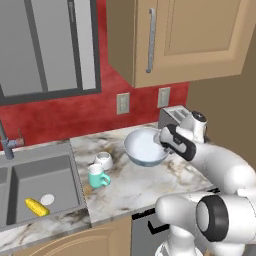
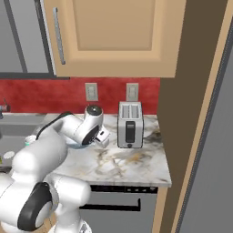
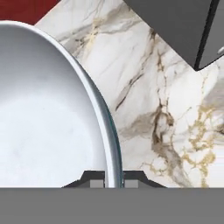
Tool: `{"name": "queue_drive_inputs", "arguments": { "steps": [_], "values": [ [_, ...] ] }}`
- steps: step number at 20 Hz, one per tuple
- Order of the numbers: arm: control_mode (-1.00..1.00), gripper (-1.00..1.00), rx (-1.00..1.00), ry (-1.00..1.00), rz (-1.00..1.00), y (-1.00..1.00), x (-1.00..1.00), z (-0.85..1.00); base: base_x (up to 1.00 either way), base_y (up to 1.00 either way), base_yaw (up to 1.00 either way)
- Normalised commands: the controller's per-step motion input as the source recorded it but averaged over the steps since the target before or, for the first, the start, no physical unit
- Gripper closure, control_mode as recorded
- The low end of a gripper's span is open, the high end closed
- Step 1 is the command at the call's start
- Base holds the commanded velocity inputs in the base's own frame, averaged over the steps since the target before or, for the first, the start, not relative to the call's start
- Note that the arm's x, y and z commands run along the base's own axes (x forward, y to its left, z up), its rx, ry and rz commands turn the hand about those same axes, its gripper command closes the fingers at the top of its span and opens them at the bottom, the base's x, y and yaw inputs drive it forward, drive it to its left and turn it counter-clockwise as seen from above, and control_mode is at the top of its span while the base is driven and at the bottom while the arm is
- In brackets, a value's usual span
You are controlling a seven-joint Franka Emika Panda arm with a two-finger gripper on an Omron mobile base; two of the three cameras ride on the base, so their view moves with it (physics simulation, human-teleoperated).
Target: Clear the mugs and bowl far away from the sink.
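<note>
Wide white bowl with pale blue outside [image 1: 145, 146]: rim pinched by closed claw [image 3: 114, 183]; carry tilted, low over marble table [image 1: 135, 185], toward silver toaster [image 2: 130, 124]

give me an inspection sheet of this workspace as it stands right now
surface: marble counter, veined white, grey and gold.
job's things: bowl tilted, gripped at its rim, right of the mugs; white mug and teal mug on the counter beside the sink.
clutter: corn cob lying in the sink basin; toaster at the back of the counter by the wall.
grippers: gripper shut on the bowl rim, one finger inside, one outside.
cables: nothing seen.
surroundings: red backsplash with two outlets, wood cabinets above, faucet behind the sink.
</note>
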Motion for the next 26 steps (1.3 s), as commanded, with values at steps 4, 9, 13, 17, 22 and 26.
{"name": "queue_drive_inputs", "arguments": {
  "steps": [4,9,13,17,22,26],
  "values": [
    [-1.00,1.00,0.17,-0.01,-0.19,-0.59,-0.44,0.64,0.00,0.00,0.00],
    [-1.00,1.00,0.10,0.00,-0.13,-0.16,-0.88,0.84,0.00,0.00,0.00],
    [-1.00,1.00,0.00,0.06,0.00,-0.02,-0.87,1.00,0.00,0.00,0.00],
    [-1.00,1.00,0.01,0.20,0.00,-0.24,-0.88,0.95,0.00,0.00,0.00],
    [-1.00,1.00,0.01,0.22,0.00,-0.21,-0.86,0.70,0.00,0.00,0.00],
    [-1.00,1.00,0.00,0.04,0.01,-0.02,-0.62,0.53,0.00,0.00,0.00]
  ]
}}
